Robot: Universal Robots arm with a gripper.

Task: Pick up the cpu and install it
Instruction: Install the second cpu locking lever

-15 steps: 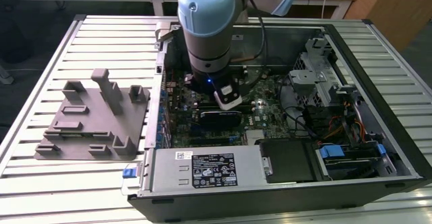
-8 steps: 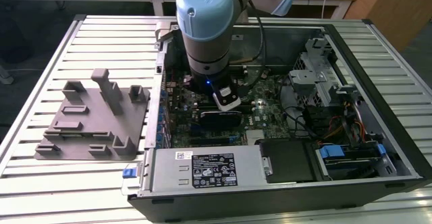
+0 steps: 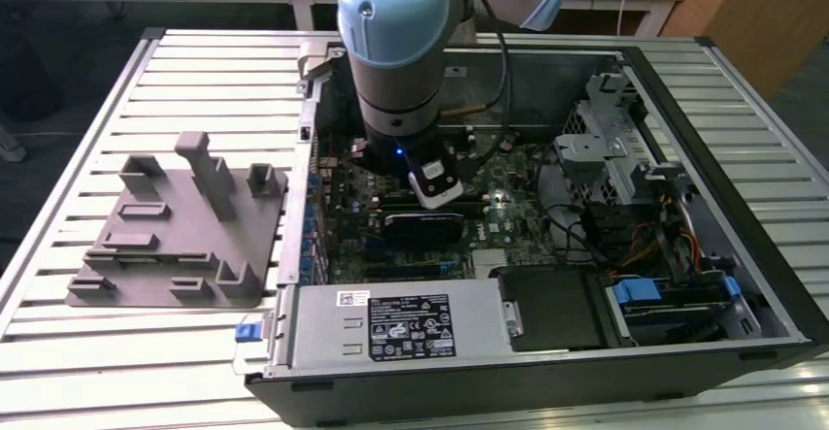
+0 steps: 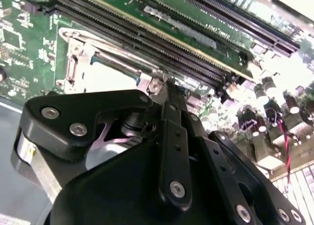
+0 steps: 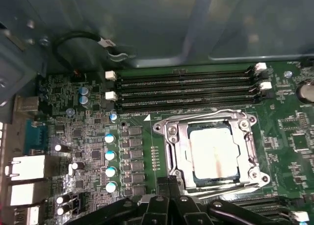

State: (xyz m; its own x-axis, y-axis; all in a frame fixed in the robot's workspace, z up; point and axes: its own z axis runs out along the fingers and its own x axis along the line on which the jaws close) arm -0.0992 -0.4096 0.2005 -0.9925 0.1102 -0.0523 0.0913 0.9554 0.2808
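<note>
The cpu [image 5: 213, 151], a flat square chip with a silvery-white top, lies inside the metal socket frame [image 5: 171, 151] on the green motherboard in the first wrist view. The second wrist view shows the cpu [image 4: 105, 78] as a pale square just beyond the black linkage. My gripper [image 5: 169, 183] hangs beside the socket's edge, its two black fingers [image 5: 163, 186] pressed together with nothing between them. In the exterior view the gripper [image 3: 434, 182] reaches down into the open computer case [image 3: 725, 255] below the blue-grey arm.
Black memory slots [image 5: 186, 90] run along one side of the socket. A grey plastic fixture block [image 3: 182, 226] sits on the slatted table at the exterior view's left. The power supply [image 3: 388, 328] and drive cage [image 3: 609, 148] crowd the case.
</note>
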